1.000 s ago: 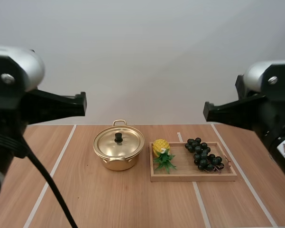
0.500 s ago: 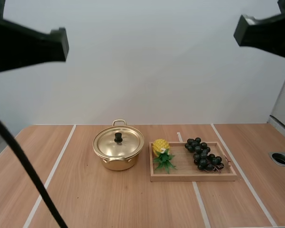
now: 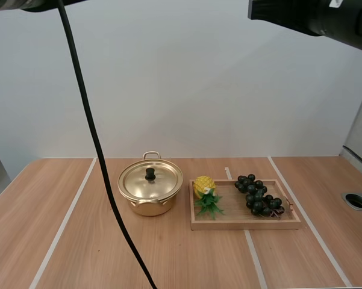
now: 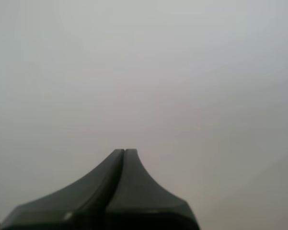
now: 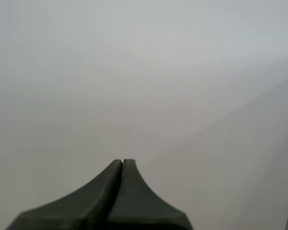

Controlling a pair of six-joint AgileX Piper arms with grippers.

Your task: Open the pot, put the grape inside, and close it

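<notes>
A golden pot (image 3: pixel 150 194) stands on the wooden table, its lid (image 3: pixel 150 180) on and a black knob on top. To its right, a bunch of dark grapes (image 3: pixel 259 197) lies in the right half of a wooden tray (image 3: pixel 247 224). My right gripper (image 3: pixel 253 9) is high above the table, far from the grapes. In the left wrist view my left gripper (image 4: pixel 124 151) is shut on nothing, its fingers together as one dark wedge against a plain wall. In the right wrist view my right gripper (image 5: pixel 122 162) is shut the same way.
A small toy pineapple (image 3: pixel 204 189) with green leaves lies at the tray's left end, close to the pot. White lines run across the table. A round hole (image 3: pixel 356 200) sits near the table's right edge.
Both arms have risen from mid-height at the sides to the top edge of the high view. Pot, tray, grapes and pineapple have not moved.
</notes>
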